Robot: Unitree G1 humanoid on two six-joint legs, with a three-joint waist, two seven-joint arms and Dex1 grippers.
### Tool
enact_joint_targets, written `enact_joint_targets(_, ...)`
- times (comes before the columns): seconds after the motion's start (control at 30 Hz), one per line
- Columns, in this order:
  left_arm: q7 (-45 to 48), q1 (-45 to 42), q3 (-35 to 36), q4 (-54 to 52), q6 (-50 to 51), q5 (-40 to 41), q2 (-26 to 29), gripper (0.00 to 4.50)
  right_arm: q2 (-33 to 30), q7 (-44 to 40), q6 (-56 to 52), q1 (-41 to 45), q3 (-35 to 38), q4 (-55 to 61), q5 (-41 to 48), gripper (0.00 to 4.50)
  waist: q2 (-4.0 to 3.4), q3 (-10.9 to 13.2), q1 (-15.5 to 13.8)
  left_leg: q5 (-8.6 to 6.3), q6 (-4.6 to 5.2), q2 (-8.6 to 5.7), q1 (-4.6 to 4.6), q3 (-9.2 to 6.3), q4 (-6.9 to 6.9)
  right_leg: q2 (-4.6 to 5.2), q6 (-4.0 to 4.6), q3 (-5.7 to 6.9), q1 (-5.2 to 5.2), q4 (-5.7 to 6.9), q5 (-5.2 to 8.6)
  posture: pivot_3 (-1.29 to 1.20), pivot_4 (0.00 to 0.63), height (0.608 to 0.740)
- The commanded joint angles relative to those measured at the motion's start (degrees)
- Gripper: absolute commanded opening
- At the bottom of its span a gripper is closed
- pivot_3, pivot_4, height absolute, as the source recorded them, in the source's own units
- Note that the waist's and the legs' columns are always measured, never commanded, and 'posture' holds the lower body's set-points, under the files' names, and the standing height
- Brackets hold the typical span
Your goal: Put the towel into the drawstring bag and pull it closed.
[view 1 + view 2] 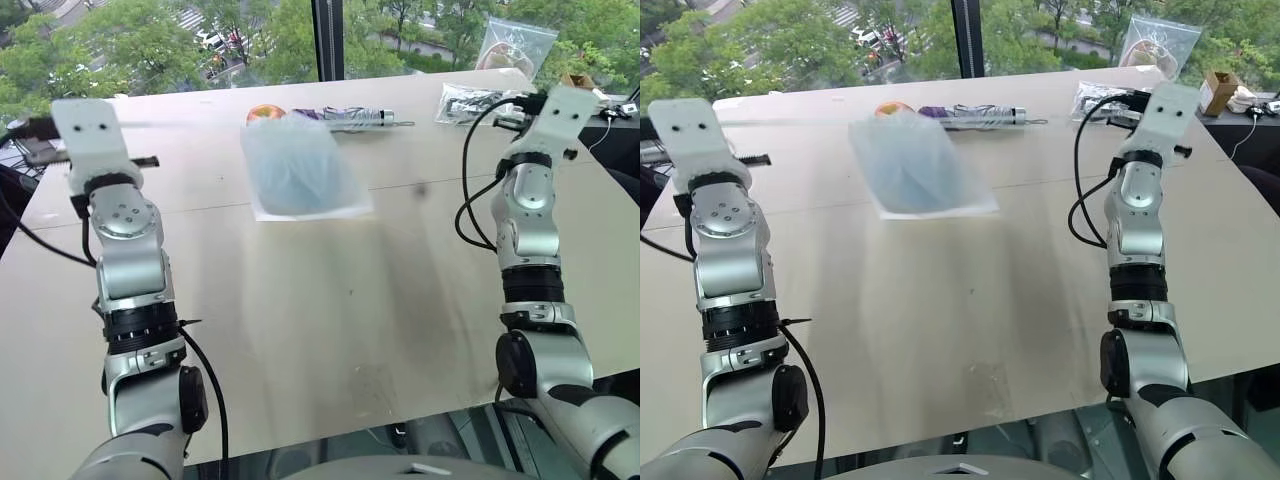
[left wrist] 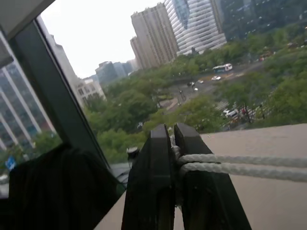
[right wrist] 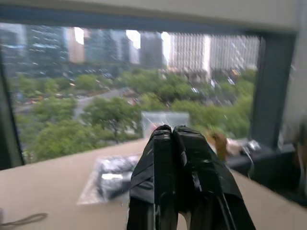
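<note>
The left gripper (image 2: 170, 143) is clenched on a doubled white twisted cord (image 2: 240, 165); the right gripper (image 3: 172, 139) is pressed shut, nothing visibly held. Farther out on the pale wooden table (image 1: 330, 320), its top pulled up by the cords, is the thin white semi-sheer drawstring bag (image 1: 300, 170), the light-blue terry towel (image 1: 295, 180) showing through it. Bag and towel look light, soft and floppy; the cords seem the surest hold. No readable writing anywhere

Head pair looks down over table (image 1: 300, 330); wrist cameras face window (image 3: 268, 86), sharing table edge.
</note>
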State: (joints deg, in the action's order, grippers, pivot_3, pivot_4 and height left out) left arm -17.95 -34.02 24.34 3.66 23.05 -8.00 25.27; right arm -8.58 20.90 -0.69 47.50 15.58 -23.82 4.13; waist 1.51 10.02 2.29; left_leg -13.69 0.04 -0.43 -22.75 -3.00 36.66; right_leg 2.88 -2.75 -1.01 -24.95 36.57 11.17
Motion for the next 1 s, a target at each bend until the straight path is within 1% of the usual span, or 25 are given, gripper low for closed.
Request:
enact_joint_targets(0.03,-8.2,1.3,12.9,1.9,5.1,1.9,1.2,0.07,-2.2,7.4,-3.1,-0.6,10.1,-1.1,4.6,0.0,0.0,0.0,0.0,0.0,0.0,0.01,0.0,-0.01,0.01,0.0,0.0,0.0,0.0,0.03,0.0,0.0,0.15,0.74)
enact_joint_targets(0.07,-7.3,1.5,12.5,2.0,4.9,3.0,1.1,0.07,-2.3,6.5,-3.2,-0.5,9.6,-1.4,5.6,0.0,0.01,0.0,0.0,0.0,0.0,0.01,0.0,-0.02,0.06,0.0,0.0,0.01,0.0,0.09,0.0,0.0,0.15,0.74)
enact_joint_targets(0.1,-4.8,1.3,11.4,2.2,4.0,5.3,0.7,0.07,-2.3,3.4,-3.7,-0.1,8.1,-1.6,6.9,0.0,0.0,0.0,0.0,0.0,0.0,0.01,0.0,-0.02,0.09,0.0,0.0,0.02,0.0,0.12,0.0,0.0,0.15,0.74)
enact_joint_targets(0.17,2.5,0.8,6.6,2.3,2.1,9.4,0.4,0.07,-1.5,-5.8,-5.6,1.0,4.1,-1.4,10.7,0.0,0.01,0.0,0.0,-0.01,0.01,-0.01,-0.02,-0.03,0.16,-0.01,0.0,0.02,0.0,0.16,0.0,0.0,0.15,0.74)
enact_joint_targets(0.23,9.8,1.0,0.9,1.1,1.2,11.7,0.4,0.07,-1.3,-14.4,-7.4,1.1,-0.5,0.4,12.2,0.0,0.01,0.0,-0.1,-0.01,0.02,-0.04,-0.03,-0.03,0.22,-0.01,0.0,0.04,0.03,0.15,0.0,0.0,0.15,0.74)
enact_joint_targets(0.27,12.1,1.2,-0.7,0.7,1.0,12.3,0.4,0.07,-1.5,-17.2,-7.9,0.9,-1.9,1.1,12.3,0.0,0.0,0.0,-0.1,-0.01,0.02,-0.05,-0.03,-0.03,0.24,-0.01,0.0,0.04,0.04,0.15,0.0,0.0,0.15,0.74)
enact_joint_targets(0.33,22.1,2.4,-6.1,-2.1,0.9,15.4,0.7,0.07,-2.1,-28.6,-11.9,-0.5,-6.8,5.0,15.0,0.0,0.0,0.0,0.1,-0.01,0.03,-0.06,-0.03,-0.03,0.28,-0.02,0.0,0.04,0.06,0.15,0.0,0.0,0.15,0.74)
enact_joint_targets(0.37,27.5,3.5,-8.6,-4.0,1.3,17.5,1.1,0.07,-2.7,-35.9,-14.7,-1.8,-9.3,7.9,17.7,0.0,0.0,0.0,0.1,-0.01,0.03,-0.05,-0.02,-0.03,0.28,-0.04,0.0,0.03,0.07,0.15,0.0,0.0,0.15,0.74)
enact_joint_targets(0.4,33.0,5.2,-11.6,-6.4,1.9,18.9,2.1,0.07,-4.5,-42.7,-15.9,-3.8,-12.6,11.5,18.5,0.0,-0.01,0.0,0.1,-0.01,0.03,-0.04,-0.01,-0.03,0.28,-0.04,0.0,0.03,0.07,0.16,0.0,0.0,0.15,0.74)
enact_joint_targets(0.43,38.0,7.5,-13.7,-8.9,3.1,20.6,3.4,0.0,-6.7,-47.9,-17.9,-6.0,-15.1,14.5,19.1,0.62,-0.01,0.0,0.1,-0.01,0.03,-0.02,-0.01,-0.03,0.27,-0.06,0.0,0.04,0.08,0.14,0.0,0.0,0.15,0.74)
enact_joint_targets(0.47,41.5,9.6,-14.9,-10.4,3.7,21.6,5.0,0.68,-9.0,-52.3,-20.4,-8.3,-16.8,17.1,20.2,0.92,-0.02,0.0,0.2,-0.02,0.03,0.02,-0.01,-0.03,0.27,-0.08,0.0,0.04,0.09,0.13,0.01,0.0,0.15,0.74)
enact_joint_targets(0.5,44.2,11.6,-15.5,-11.5,4.5,22.3,6.5,0.91,-11.5,-56.1,-22.1,-10.6,-18.4,19.5,20.5,1.29,-0.01,0.0,0.2,-0.02,0.04,0.04,-0.02,-0.03,0.25,-0.09,0.0,0.04,0.08,0.11,0.02,0.0,0.15,0.74)
enact_joint_targets(0.53,46.2,13.3,-15.6,-12.1,5.6,23.1,7.8,1.5,-13.7,-58.8,-22.6,-12.4,-19.5,20.9,20.2,1.96,-0.02,0.0,0.2,-0.03,0.06,0.06,-0.04,-0.04,0.22,-0.11,0.0,0.05,0.08,0.1,0.02,0.0,0.15,0.74)
enact_joint_targets(0.57,48.4,15.7,-15.4,-11.9,5.1,23.4,9.4,1.85,-16.4,-61.7,-23.1,-14.2,-20.2,21.4,19.9,2.27,-0.02,0.0,0.2,-0.04,0.07,0.07,-0.05,-0.03,0.22,-0.11,0.0,0.05,0.08,0.06,0.02,0.0,0.15,0.74)
enact_joint_targets(0.6,49.7,17.9,-15.1,-11.1,4.4,23.1,10.7,2.39,-18.7,-64.5,-23.0,-15.8,-20.4,21.2,19.5,2.79,-0.03,0.0,0.2,-0.04,0.07,0.07,-0.05,-0.03,0.22,-0.11,0.0,0.05,0.07,-0.02,0.03,0.0,0.15,0.74)
enact_joint_targets(0.63,51.1,21.0,-13.9,-9.2,3.9,23.1,12.4,2.72,-21.7,-68.3,-22.6,-17.8,-20.2,19.9,19.6,3.14,-0.04,0.0,0.1,-0.05,0.08,0.07,-0.02,0.0,0.22,-0.12,0.0,0.04,0.08,-0.03,0.03,0.0,0.15,0.74)
enact_joint_targets(0.67,52.9,24.1,-12.8,-7.7,2.9,23.3,13.9,3.26,-24.2,-71.7,-22.3,-19.7,-19.8,18.9,20.0,3.26,-0.05,0.0,0.1,-0.05,0.09,0.07,0.01,0.01,0.22,-0.11,0.0,0.03,0.09,-0.02,0.04,0.0,0.15,0.74)
enact_joint_targets(0.73,56.4,29.8,-10.4,-6.0,2.9,24.5,16.5,3.26,-28.6,-77.2,-20.8,-23.3,-19.4,16.7,19.7,3.26,-0.05,0.0,0.1,-0.05,0.09,0.11,0.08,0.08,0.24,-0.14,0.0,0.01,0.11,-0.05,0.05,0.0,0.15,0.74)
enact_joint_targets(0.8,59.9,33.9,-8.8,-6.1,3.6,26.4,18.0,3.26,-30.7,-80.3,-19.6,-25.3,-18.8,15.0,19.6,3.26,-0.02,0.0,0.0,-0.05,0.09,0.17,0.16,0.09,0.29,-0.18,0.01,0.02,0.23,-0.06,0.06,0.0,0.15,0.74)
enact_joint_targets(0.87,65.0,39.4,-7.3,-7.2,3.9,28.7,20.1,3.26,-31.4,-81.0,-17.0,-25.8,-17.2,11.4,19.0,3.26,-0.04,0.0,0.2,-0.05,0.09,0.24,0.41,0.26,0.33,-0.2,0.13,-0.09,0.4,-0.07,0.23,0.0,0.15,0.74)
enact_joint_targets(0.9,66.8,41.9,-6.6,-7.6,2.4,28.7,21.1,3.26,-31.1,-80.7,-15.7,-25.5,-16.2,9.7,18.8,3.26,-0.04,0.0,0.3,-0.05,0.09,0.26,0.48,0.33,0.33,-0.2,0.06,-0.15,0.42,-0.06,0.28,0.0,0.15,0.74)
enact_joint_targets(0.93,67.8,43.4,-6.1,-7.7,1.2,28.5,21.8,3.26,-30.9,-80.5,-14.8,-25.0,-15.4,8.5,18.8,3.26,-0.06,0.0,0.3,-0.05,0.09,0.35,0.73,0.56,0.33,-0.21,0.02,-0.29,0.55,-0.03,0.31,0.0,0.15,0.74)
enact_joint_targets(1.0,67.8,43.5,-3.7,-6.5,2.5,30.1,22.1,3.26,-30.3,-80.9,-13.8,-24.3,-14.1,7.3,19.4,3.26,-0.08,0.0,0.2,-0.08,0.13,0.56,1.06,0.81,0.32,-0.19,0.03,-0.36,0.81,-0.04,0.31,0.0,0.15,0.74)
